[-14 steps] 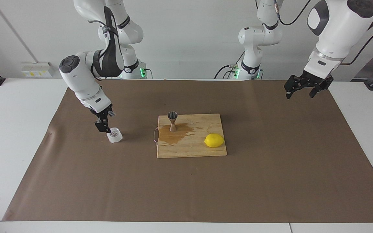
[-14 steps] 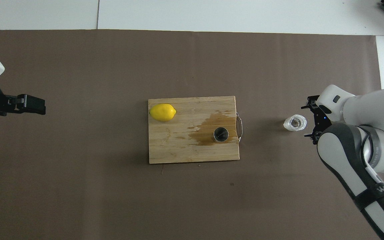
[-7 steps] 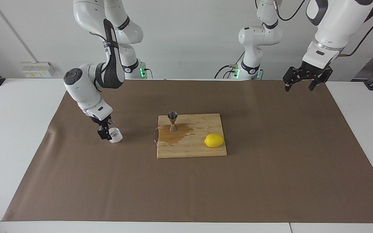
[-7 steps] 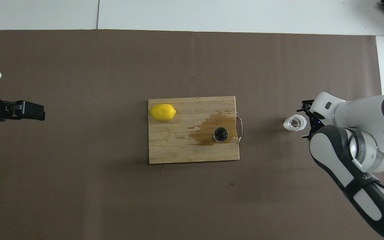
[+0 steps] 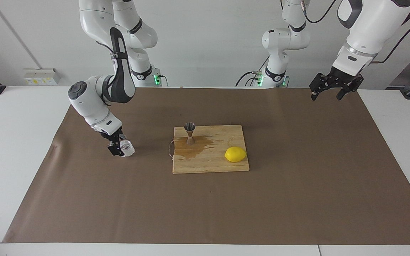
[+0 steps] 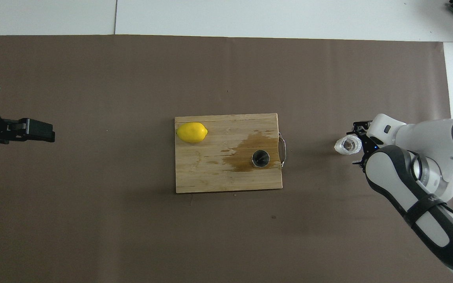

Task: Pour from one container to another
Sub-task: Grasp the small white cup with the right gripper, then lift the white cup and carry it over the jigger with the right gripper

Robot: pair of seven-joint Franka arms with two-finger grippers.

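Observation:
The clear faceted glass cup [image 5: 127, 148] [image 6: 347, 144] stands upright on the brown mat toward the right arm's end. My right gripper [image 5: 117, 145] [image 6: 358, 143] is low beside it and open. Its fingers reach along either side of the cup's edge, and I cannot tell whether they touch it. The silvery hourglass jigger [image 5: 189, 133] [image 6: 260, 158] stands upright on the wooden cutting board [image 5: 212, 166] [image 6: 199, 177], in a wet brown stain. My left gripper [image 5: 327, 96] [image 6: 39, 130] hangs open and empty, high over the mat at the left arm's end.
A yellow lemon [image 5: 235, 154] [image 6: 191, 132] lies on the board's corner toward the left arm's end, farther from the robots than the jigger. The board has a wire handle [image 6: 283, 149] on the edge facing the cup. The brown mat [image 5: 297, 199] covers most of the white table.
My right gripper has dropped and closed in on the cup, from just above its rim to level with it. The left gripper has risen a little. The cup, jigger and lemon stayed put.

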